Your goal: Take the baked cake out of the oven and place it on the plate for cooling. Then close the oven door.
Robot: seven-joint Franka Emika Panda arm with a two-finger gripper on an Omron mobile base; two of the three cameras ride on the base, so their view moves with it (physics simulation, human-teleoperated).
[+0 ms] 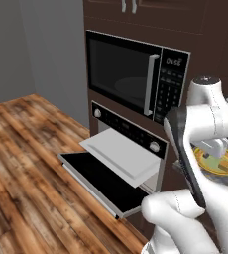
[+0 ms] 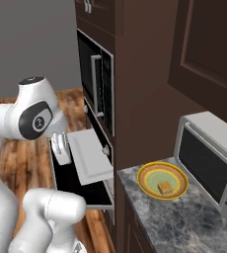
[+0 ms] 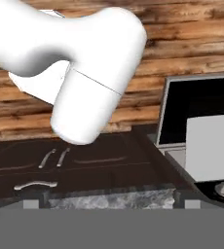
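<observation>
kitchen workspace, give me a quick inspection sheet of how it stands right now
surface: grey stone counter, wood floor.
job's things: baked cake sits on the plate; oven door is down, pale tray slid out over it.
clutter: toaster oven beside the plate.
grippers: pincer open, holding nothing.
cables: nothing seen.
surroundings: microwave above the oven, dark cabinets.

One oven [image 1: 128,130], one oven door [image 1: 98,181], one microwave [image 1: 136,74], one plate [image 2: 162,180], one baked cake [image 2: 165,188], one countertop box [image 2: 210,160].
</observation>
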